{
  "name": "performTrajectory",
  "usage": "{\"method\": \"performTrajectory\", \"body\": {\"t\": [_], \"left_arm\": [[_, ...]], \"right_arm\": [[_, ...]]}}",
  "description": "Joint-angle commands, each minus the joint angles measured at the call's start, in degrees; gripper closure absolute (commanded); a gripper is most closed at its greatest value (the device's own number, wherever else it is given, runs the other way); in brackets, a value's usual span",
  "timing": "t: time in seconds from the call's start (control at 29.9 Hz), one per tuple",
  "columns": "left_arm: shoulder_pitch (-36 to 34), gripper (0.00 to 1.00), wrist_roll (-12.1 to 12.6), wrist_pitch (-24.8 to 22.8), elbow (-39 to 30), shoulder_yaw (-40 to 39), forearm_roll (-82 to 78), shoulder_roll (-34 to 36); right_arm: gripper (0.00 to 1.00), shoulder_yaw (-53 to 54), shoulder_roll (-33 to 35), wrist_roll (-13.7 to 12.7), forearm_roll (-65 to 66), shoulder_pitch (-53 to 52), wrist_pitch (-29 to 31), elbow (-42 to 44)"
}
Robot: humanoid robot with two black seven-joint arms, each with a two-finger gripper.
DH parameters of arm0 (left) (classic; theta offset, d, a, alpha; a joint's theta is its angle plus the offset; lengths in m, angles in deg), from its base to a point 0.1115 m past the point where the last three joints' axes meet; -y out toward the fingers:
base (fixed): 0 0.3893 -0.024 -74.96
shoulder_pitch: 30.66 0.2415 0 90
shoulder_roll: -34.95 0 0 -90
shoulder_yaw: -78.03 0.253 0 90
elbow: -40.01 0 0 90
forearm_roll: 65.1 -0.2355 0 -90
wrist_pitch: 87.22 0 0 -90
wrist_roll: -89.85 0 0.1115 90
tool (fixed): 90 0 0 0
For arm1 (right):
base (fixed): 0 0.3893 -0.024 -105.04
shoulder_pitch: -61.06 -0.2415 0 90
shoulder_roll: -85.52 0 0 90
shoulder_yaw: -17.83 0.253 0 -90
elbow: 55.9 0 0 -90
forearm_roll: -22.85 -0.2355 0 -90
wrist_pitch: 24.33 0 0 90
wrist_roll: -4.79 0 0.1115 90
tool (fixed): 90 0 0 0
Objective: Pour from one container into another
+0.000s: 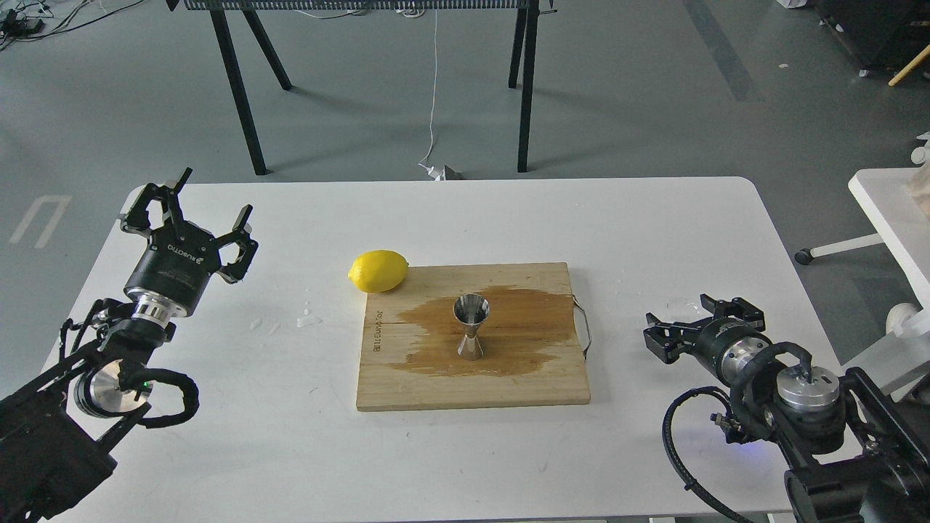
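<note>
Looking near our right gripper (665,330), we make out only a faint clear glass cup (681,308) just behind its jaws; outline hard to trace, and the jaws stand wide open, but whether they touch it we cannot tell. The steel jigger (470,327) stands upright mid cutting board (472,338), on a dark wet stain. A lemon (378,271) touches the board's far-left corner. Bare white surface (290,436) lies open on both sides. Our left gripper (207,211) is raised, jaws spread wide, empty.
</note>
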Motion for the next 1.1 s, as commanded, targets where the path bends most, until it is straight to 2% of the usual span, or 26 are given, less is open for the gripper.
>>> {"method": "performTrajectory", "body": {"t": [0.0,0.13,0.2,0.33,0.54,0.64,0.74,1.07], "left_arm": [[0.0,0.12,0.0,0.0,0.5,0.1,0.0,0.2],[0.0,0.12,0.0,0.0,2.0,0.3,-0.4,1.0],[0.0,0.11,0.0,0.0,2.1,0.5,-0.9,2.2],[-0.6,0.09,0.0,0.0,2.1,0.5,-0.9,4.4],[-3.7,0.08,0.0,0.0,2.1,0.6,-3.9,6.1],[-5.1,0.08,0.0,0.0,2.2,0.6,-6.2,6.2],[-5.7,0.08,0.0,0.0,2.2,0.6,-7.5,6.3],[-6.3,0.08,0.0,0.0,2.3,0.5,-7.5,5.6]], "right_arm": [[0.08,0.2,1.1,0.0,-0.1,1.9,0.0,-4.8],[0.04,-0.5,3.2,0.1,0.9,3.5,1.3,-13.6],[0.03,-1.2,4.9,0.1,2.3,2.8,4.0,-15.9],[0.03,-3.3,6.9,0.2,10.9,-2.0,19.2,-13.1],[0.03,-3.4,7.2,0.2,13.2,-9.7,46.7,3.7],[0.03,-3.5,7.3,0.2,13.1,-12.9,46.7,12.8],[0.02,-3.6,7.2,0.2,13.1,-14.8,46.7,17.9],[0.02,-2.6,5.3,1.7,12.4,-15.1,46.7,22.3]]}}
